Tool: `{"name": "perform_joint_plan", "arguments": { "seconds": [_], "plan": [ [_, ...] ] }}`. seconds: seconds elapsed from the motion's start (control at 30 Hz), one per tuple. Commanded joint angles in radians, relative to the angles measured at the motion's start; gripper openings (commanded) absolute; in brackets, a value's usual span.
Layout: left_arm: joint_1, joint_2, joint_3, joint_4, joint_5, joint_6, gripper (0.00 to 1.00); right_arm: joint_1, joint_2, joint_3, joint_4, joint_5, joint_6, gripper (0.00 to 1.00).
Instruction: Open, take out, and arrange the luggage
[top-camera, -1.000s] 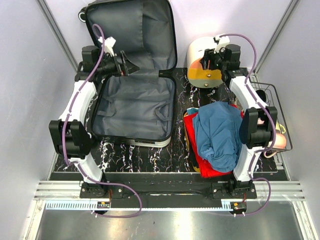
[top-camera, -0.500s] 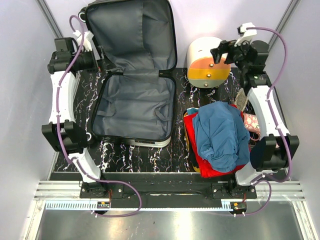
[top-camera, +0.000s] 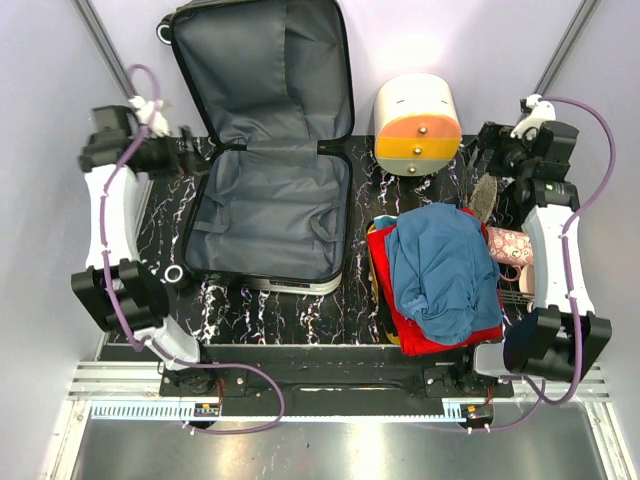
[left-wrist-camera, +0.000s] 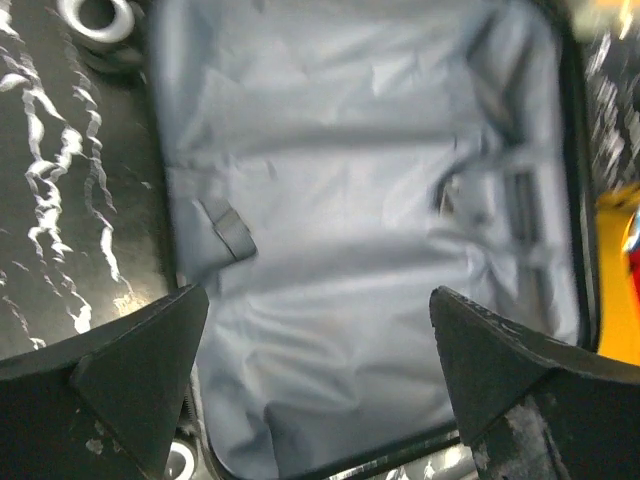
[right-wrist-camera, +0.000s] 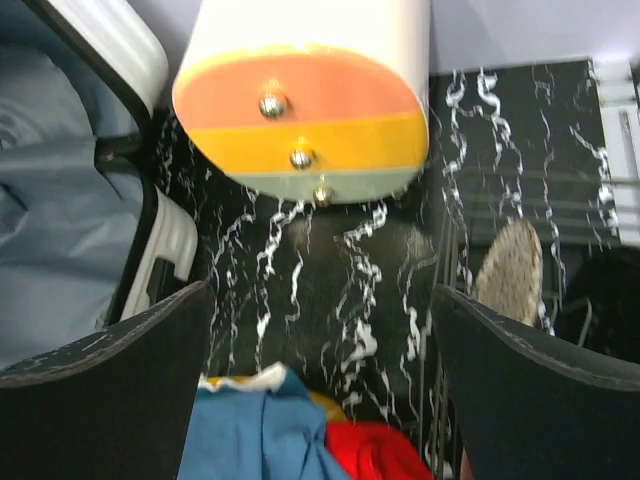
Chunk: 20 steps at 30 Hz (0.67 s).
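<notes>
Luggage (top-camera: 270, 210) lies open on the far-left part of the desk (top-camera: 330, 310), lid propped against the back wall. Its grey lining is bare and nothing shows inside. No shift in it over the last second.

Change: both arms have swung outward. A second ago the left gripper (left-wrist-camera: 318, 292) was over the luggage hinge line; it now sits out by the far-left edge, fingers spread, holding nothing. The right gripper (right-wrist-camera: 322, 288) was at the drawer box (top-camera: 418, 125); it has pulled back toward the far-right edge, jaws likewise apart and empty. The box has not moved.

Blue garment (top-camera: 440, 265) stays heaped on the red one (top-camera: 425, 335) at the near-right part of the desk.

Reading: opening and emptying look done. The clothes are still a loose heap, so arranging probably remains. The withdrawal looks like a reset between steps.
</notes>
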<state>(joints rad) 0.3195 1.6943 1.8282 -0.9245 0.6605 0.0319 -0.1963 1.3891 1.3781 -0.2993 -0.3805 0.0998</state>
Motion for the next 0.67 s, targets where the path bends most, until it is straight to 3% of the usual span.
{"name": "perform_joint_plan", "arguments": {
  "seconds": [0.0,0.1,0.2,0.4,0.63],
  "plan": [
    [-0.151,-0.192,-0.244,0.03,-0.286,0.167,0.99,-0.028,-0.119,-0.071,-0.121,0.031,-0.06,1.0],
    [-0.209,-0.33,-0.421,0.151,-0.364,0.157,0.99,-0.032,-0.174,-0.129,-0.156,0.049,-0.095,1.0],
    [-0.253,-0.392,-0.509,0.168,-0.444,0.116,0.99,-0.034,-0.197,-0.16,-0.17,0.049,-0.094,1.0],
    [-0.26,-0.485,-0.593,0.176,-0.481,0.091,0.99,-0.034,-0.187,-0.198,-0.129,-0.029,-0.173,0.99],
    [-0.261,-0.53,-0.592,0.185,-0.484,0.126,0.99,-0.034,-0.171,-0.172,-0.104,-0.086,-0.172,1.0]
  ]
}}
